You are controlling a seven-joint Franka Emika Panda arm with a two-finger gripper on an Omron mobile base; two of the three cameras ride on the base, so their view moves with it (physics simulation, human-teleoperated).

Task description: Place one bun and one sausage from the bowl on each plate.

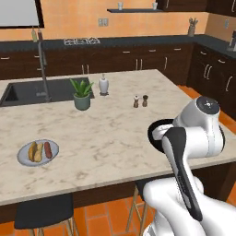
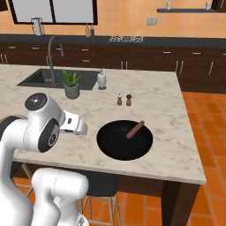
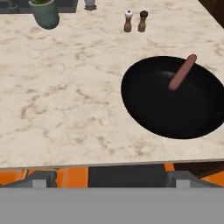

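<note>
Sausage [image 3: 182, 72] alone in bowl [image 3: 153, 100] — gripper [image 3: 111, 177] open

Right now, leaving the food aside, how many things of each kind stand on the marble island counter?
Wide round black bowl: 1
Pale grey-blue round plate: 1
Potted green plant: 1
White bottle: 1
Small shakers: 2
Total: 6

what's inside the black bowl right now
One sausage lies in the black bowl, leaning up against its far rim. The remaining floor of the bowl looks bare. In the left base view the arm covers most of the bowl.
</note>
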